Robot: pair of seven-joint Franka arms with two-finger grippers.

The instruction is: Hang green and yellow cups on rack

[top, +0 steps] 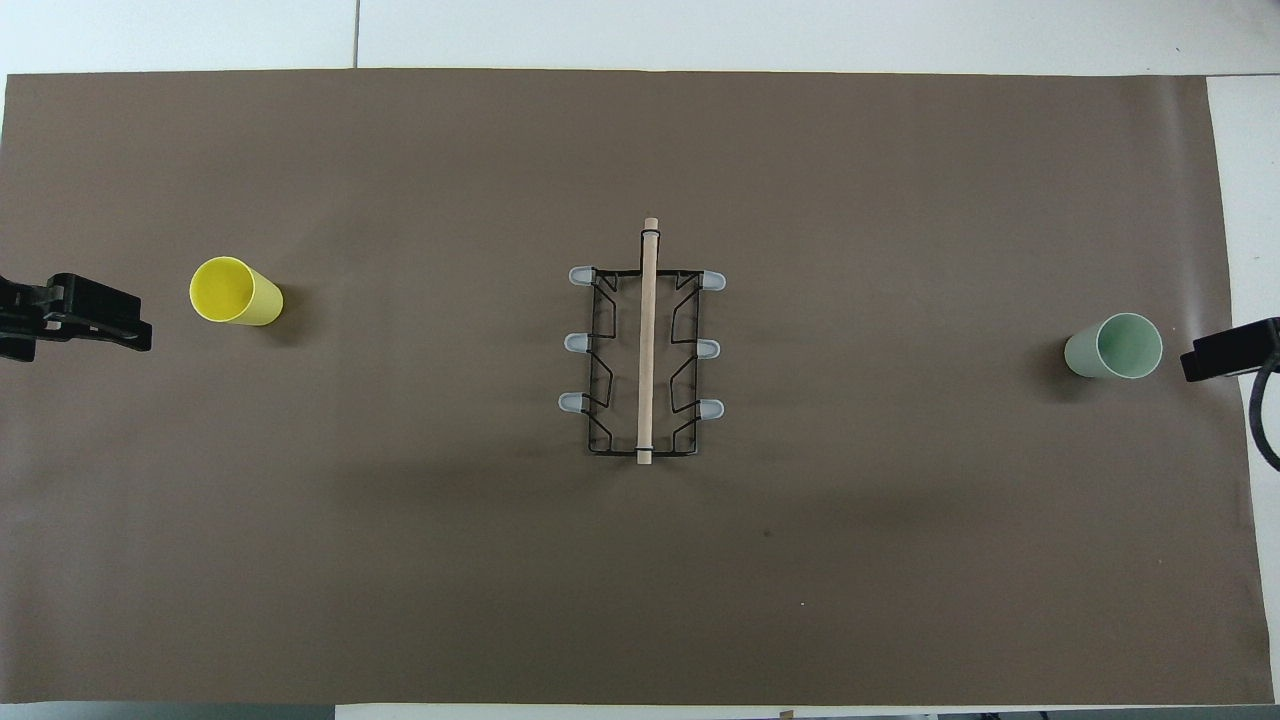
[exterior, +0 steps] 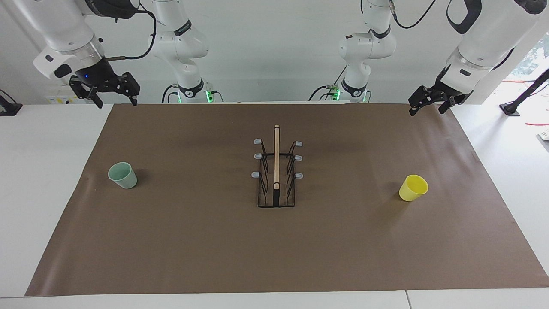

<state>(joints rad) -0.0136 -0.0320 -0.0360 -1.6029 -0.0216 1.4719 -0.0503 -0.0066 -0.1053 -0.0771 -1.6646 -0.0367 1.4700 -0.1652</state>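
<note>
Brown paper (exterior: 300, 249) is covering the white table (exterior: 43, 180), and both arms are waiting raised at its two short ends. The left gripper (exterior: 429, 105) is hanging over the paper at its own end, tilted down and inward, with its fingers standing apart and holding nothing. The right gripper (exterior: 113, 96) is hanging over the other end, pointing down, its fingers also spread wide and empty.

The facing view is showing parts of the arms, their bent white joints and the black hands. The overhead view is showing only the dark tips at the picture's edges, the left gripper (top: 75, 315) and the right gripper (top: 1230, 352). It is also giving the rack's plan.

The rack (exterior: 276, 171) is standing in the middle, between the two grippers and well apart from both. It is thin black wire with a pale wooden bar and six grey-tipped pegs, all bare.

The yellow cup (exterior: 414, 187) is standing upright below the left gripper's end, smooth tapered plastic. The green cup (exterior: 122, 175), pale mint, is standing upright at the right gripper's end.
</note>
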